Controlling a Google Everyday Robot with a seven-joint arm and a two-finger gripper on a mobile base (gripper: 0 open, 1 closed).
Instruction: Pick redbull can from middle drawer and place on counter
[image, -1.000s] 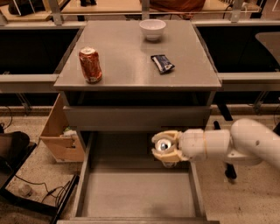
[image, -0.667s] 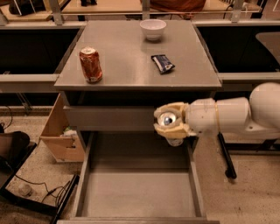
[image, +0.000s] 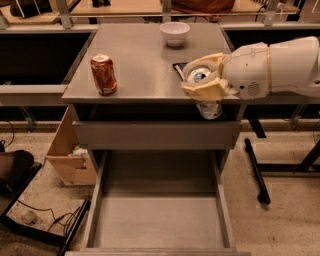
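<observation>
My gripper (image: 204, 80) is shut on the redbull can (image: 209, 108), a slim silver-and-blue can whose shiny top shows between the tan fingers (image: 192, 91). It holds the can upright at the front right edge of the grey counter (image: 140, 70), with the can's lower part hanging in front of the counter's edge. The white arm reaches in from the right. The middle drawer (image: 159, 220) stands pulled open below, its flat grey floor bare.
A red-orange soda can (image: 103, 74) stands on the counter's left. A white bowl (image: 175, 33) sits at the back, and a dark packet (image: 180, 69) lies just behind the gripper. A tan cardboard box (image: 67, 152) stands on the floor at left. Cables lie bottom left.
The gripper has risen with the redbull can from above the open drawer to the counter's front right edge.
</observation>
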